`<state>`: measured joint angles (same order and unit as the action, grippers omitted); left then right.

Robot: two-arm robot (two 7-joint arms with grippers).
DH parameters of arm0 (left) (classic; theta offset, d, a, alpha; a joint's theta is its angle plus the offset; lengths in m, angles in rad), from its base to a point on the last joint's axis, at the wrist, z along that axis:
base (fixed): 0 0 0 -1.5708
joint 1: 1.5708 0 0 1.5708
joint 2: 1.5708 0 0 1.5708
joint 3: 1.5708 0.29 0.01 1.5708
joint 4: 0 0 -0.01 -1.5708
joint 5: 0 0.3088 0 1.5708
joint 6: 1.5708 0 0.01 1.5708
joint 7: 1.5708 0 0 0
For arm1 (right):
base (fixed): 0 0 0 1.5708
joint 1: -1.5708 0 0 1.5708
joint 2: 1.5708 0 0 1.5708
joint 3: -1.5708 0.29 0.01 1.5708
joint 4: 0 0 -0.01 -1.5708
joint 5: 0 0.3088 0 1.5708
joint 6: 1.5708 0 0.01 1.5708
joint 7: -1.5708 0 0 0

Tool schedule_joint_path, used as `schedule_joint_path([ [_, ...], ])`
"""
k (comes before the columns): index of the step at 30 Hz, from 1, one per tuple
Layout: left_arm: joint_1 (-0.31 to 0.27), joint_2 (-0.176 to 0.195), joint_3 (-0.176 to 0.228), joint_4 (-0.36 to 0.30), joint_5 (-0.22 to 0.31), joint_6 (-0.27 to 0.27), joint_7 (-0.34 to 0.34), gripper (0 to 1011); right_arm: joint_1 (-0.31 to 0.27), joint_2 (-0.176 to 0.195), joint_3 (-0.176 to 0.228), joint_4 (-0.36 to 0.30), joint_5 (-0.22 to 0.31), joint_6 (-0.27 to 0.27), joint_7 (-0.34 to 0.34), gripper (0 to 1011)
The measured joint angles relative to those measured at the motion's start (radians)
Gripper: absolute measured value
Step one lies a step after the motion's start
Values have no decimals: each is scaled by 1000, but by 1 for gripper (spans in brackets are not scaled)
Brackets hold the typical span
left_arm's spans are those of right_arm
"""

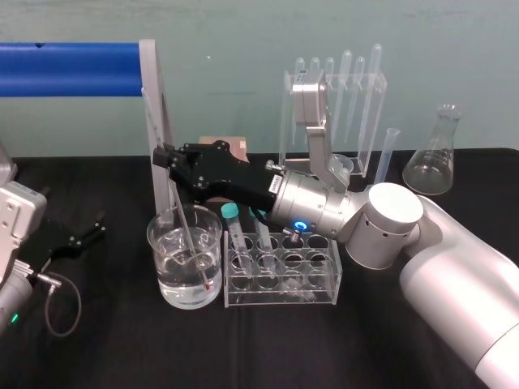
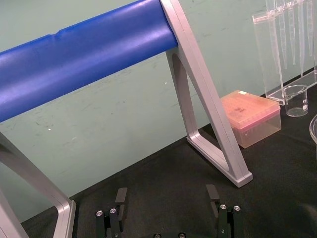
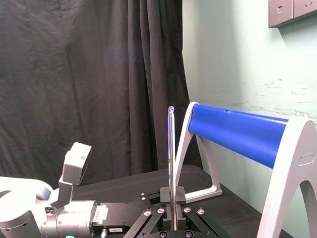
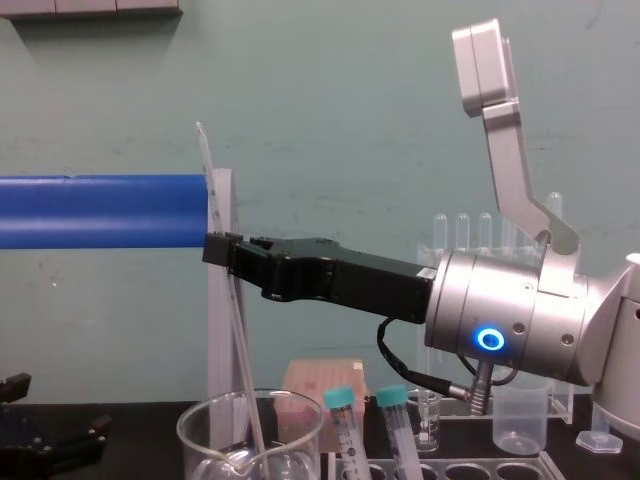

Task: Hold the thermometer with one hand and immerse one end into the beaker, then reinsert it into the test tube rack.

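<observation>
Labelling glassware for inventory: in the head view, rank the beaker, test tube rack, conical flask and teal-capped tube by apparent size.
1. The test tube rack and the beaker, about alike: rack wider, beaker taller.
2. The conical flask, though it stands farther back.
3. The teal-capped tube.

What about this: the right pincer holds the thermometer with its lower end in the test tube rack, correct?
No. The right pincer holds the thermometer with its lower end in the glass beaker, not the test tube rack beside it; the head view shows this.

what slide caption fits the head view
Right gripper holds the thermometer tip-down in the beaker beside the test tube rack; left gripper parked at left.
</observation>
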<state>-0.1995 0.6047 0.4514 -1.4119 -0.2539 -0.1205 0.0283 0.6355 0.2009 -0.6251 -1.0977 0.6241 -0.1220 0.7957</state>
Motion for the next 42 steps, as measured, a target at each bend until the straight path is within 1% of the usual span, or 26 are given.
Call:
schedule_joint_path([
  [9,0,0,0,0,0,0,0,1008,3,-1,0,5,0,0,2,55],
  [12,0,0,0,0,0,0,0,1008,2,1,2,-8,5,7,1,55],
  [16,0,0,0,0,0,0,0,1008,4,8,19,-56,30,20,1,55],
  [17,0,0,0,0,0,0,0,1008,7,14,32,-87,49,25,2,55],
  [20,0,0,0,0,0,0,0,1008,11,25,52,-140,75,28,2,55],
  [22,0,0,0,0,0,0,0,1008,17,42,81,-207,106,25,-4,55],
  [25,0,0,0,0,0,0,0,1008,20,59,112,-263,131,20,-17,55],
  [26,0,0,0,0,0,0,0,1008,21,72,129,-296,146,17,-25,55],
  [29,0,0,0,0,0,0,0,1008,19,95,154,-341,161,14,-39,55],
  [30,0,0,0,0,0,0,0,1008,13,115,171,-370,168,13,-54,55],
  [32,0,0,0,0,0,0,0,1008,3,138,187,-395,172,13,-70,55],
  [33,0,0,0,0,0,0,0,1008,-12,164,200,-421,175,17,-86,55],
  [34,0,0,0,0,0,0,0,1008,-22,179,206,-433,176,20,-95,55],
  [35,0,0,0,0,0,0,0,1008,-45,210,216,-458,176,28,-109,55],
  [37,0,0,0,0,0,0,0,1008,-67,237,223,-476,177,35,-121,55],
  [38,0,0,0,0,0,0,0,1008,-92,265,230,-499,178,44,-133,55],
  [39,0,0,0,0,0,0,0,1008,-92,265,230,-499,178,44,-133,55],
  [40,0,0,0,0,0,0,0,1008,-122,291,237,-519,183,52,-143,55],
  [42,0,0,0,0,0,0,0,1008,-149,314,242,-537,190,60,-150,55],
])
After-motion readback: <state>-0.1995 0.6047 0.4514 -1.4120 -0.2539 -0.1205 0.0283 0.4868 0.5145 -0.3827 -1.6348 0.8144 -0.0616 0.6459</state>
